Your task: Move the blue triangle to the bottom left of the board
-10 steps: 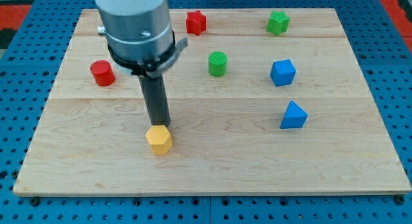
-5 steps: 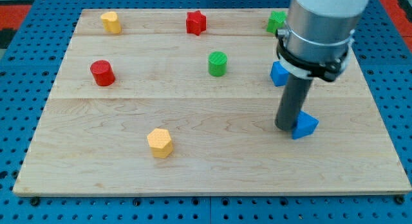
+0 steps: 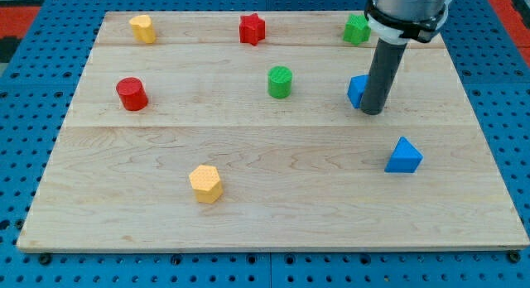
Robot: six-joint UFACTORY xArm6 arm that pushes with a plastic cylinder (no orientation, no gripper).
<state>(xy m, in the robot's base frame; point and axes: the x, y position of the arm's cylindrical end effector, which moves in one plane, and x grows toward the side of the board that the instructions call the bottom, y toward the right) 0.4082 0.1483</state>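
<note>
The blue triangle (image 3: 403, 156) sits toward the view's right on the worktop (image 3: 265, 230), well apart from its bottom-left goal. My tip (image 3: 373, 112) rests above it, against a blue cube (image 3: 358, 90); there is no gripper. Pushing from this side risks driving the triangle toward the bottom edge. The yellow hexagonal block (image 3: 205, 183) lies near the likely path.

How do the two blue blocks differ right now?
1. Shape: the blue triangle is wedge-like; the blue cube looks boxy.
2. Visibility: the triangle is in full view; the cube is partly hidden behind the rod.
3. Position: the triangle sits lower and further to the view's right; the cube sits higher up.
4. My tip is right at the cube, well apart from the triangle.
Both are the same blue and rest on the board.
</note>
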